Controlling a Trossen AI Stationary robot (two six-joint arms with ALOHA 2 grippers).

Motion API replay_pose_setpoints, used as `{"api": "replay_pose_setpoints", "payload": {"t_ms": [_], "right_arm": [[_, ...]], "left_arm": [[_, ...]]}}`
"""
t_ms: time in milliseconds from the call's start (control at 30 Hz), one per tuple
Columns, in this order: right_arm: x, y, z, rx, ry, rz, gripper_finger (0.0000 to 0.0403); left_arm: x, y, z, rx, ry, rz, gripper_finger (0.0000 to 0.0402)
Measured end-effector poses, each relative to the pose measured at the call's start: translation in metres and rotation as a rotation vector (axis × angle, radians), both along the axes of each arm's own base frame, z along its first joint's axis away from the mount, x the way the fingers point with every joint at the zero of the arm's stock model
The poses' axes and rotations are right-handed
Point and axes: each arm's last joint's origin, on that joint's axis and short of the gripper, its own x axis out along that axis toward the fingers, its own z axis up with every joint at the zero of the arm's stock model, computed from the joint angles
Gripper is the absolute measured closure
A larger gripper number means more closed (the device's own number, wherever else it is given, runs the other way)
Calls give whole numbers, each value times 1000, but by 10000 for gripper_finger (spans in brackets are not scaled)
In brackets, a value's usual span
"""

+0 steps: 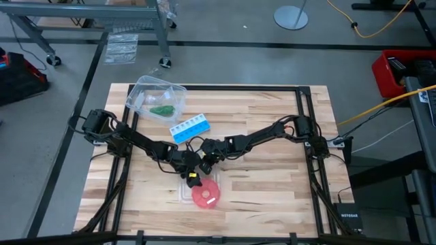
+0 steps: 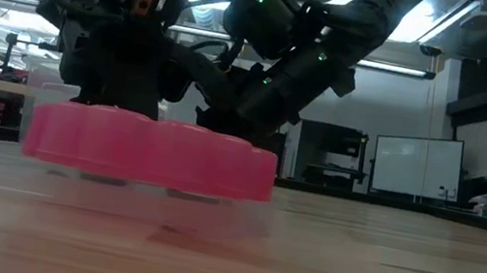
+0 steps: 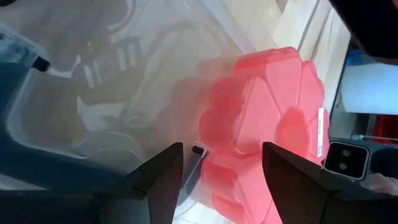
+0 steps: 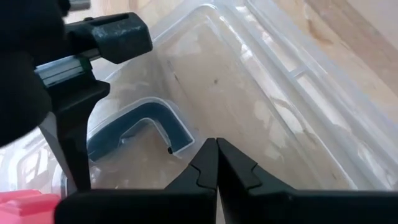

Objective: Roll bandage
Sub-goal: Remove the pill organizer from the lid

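Bandage (image 1: 162, 109) in clear tub (image 1: 139, 90), well apart from left tool (image 1: 193, 178).

Count: 1 green bandage (image 1: 162, 109) in 1 clear tub (image 1: 174, 90), 1 blue-white pill box (image 1: 189, 128), 1 red disc (image 1: 205, 195), 1 clear lid (image 1: 184, 194), 2 arms.

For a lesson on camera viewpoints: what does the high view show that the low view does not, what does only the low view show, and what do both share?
Only the high view shows the green bandage lying in the clear tub, the blue-and-white pill box, and the flat clear lid under the disc. Only the low view shows the room behind the table. Both show the red disc and the left gripper and right gripper meeting just above it.
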Motion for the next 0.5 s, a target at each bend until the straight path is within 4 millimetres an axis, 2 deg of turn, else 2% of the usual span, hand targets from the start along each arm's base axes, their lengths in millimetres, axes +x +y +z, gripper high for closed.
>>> {"api": "replay_pose_setpoints", "payload": {"t_ms": [167,500], "right_arm": [[0,-3,0,-3,1,-13,398],[1,-10,0,-21,-10,-71,398]], "left_arm": [[3,0,3,43,0,-10,194],[20,-4,29,248,60,-109,194]]}}
